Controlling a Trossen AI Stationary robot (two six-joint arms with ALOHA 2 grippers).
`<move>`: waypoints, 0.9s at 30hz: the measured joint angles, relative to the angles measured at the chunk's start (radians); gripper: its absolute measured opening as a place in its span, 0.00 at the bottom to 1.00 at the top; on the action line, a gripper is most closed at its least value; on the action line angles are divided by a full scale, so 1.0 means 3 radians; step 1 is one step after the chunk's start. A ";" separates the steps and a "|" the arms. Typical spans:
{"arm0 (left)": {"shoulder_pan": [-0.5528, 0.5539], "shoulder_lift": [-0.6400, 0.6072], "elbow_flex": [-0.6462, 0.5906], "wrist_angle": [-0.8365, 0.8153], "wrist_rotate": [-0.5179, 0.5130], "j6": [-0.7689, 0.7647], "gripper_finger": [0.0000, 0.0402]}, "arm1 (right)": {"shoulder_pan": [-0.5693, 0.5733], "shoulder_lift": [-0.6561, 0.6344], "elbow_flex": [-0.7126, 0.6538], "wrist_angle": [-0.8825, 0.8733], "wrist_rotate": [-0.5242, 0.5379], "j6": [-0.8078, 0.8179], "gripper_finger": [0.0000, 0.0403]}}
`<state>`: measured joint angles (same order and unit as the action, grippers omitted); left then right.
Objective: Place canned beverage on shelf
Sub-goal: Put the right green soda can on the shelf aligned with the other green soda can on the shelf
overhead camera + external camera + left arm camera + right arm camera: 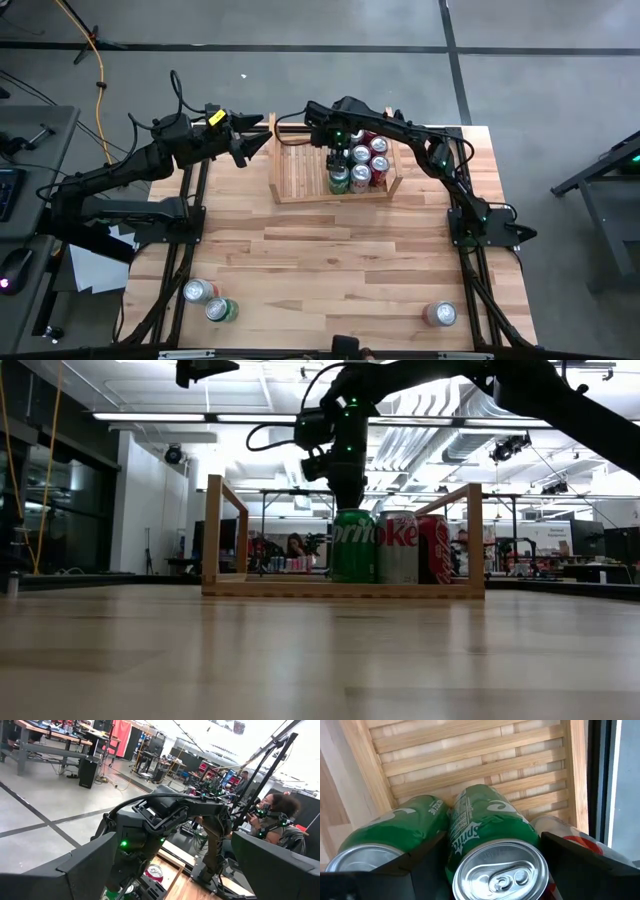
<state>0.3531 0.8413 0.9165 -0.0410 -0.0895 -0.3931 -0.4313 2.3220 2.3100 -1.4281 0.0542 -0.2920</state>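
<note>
The shelf [300,160] stands at the far middle of the table [340,260], its slatted base bare on the left half. Its right half is packed with upright cans: two green ones at the front, the Sprite can [339,180] and another just behind it [337,158], with red-and-silver cans [372,160] crowded touching them on the right, up to the right side board. In the low view the Sprite can [354,546] stands on the base, touching a silver Coke can [398,547], with a red can [434,548] next to that.

Three more cans stand loose near the table's front edge, well apart from the shelf: a silver one [198,291] and a green one [221,310] together at the left, a red one [440,314] at the right.

The right arm reaches from the table's right side in over the shelf, wrist bent so the right gripper [338,165] points straight down over the green can just behind the Sprite can. In the right wrist view its fingers [420,857] stand one on each side of the can's top [499,870], spread about as wide as the can; whether they touch it I cannot tell.

The left gripper [252,140] hovers just beyond the shelf's left side board, its fingers spread wide and holding nothing, the arm stretched in from the left.

A person [277,815] sits in the room beyond the table.
</note>
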 joint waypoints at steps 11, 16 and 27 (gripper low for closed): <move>0.0000 0.0000 0.0000 -0.0001 0.0000 0.0005 0.95 | 0.0000 -0.0005 0.0001 -0.0113 -0.0005 0.0061 0.74; 0.0000 0.0000 0.0000 -0.0001 0.0000 0.0006 0.95 | 0.0000 -0.0005 0.0001 -0.0117 -0.0006 0.0075 0.74; -0.0001 0.0000 0.0000 -0.0001 0.0000 0.0008 0.95 | 0.0000 -0.0005 0.0001 -0.0106 -0.0006 0.0075 0.74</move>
<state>0.3529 0.8413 0.9165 -0.0414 -0.0895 -0.3908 -0.4313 2.3203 2.3104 -1.4598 0.0525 -0.2695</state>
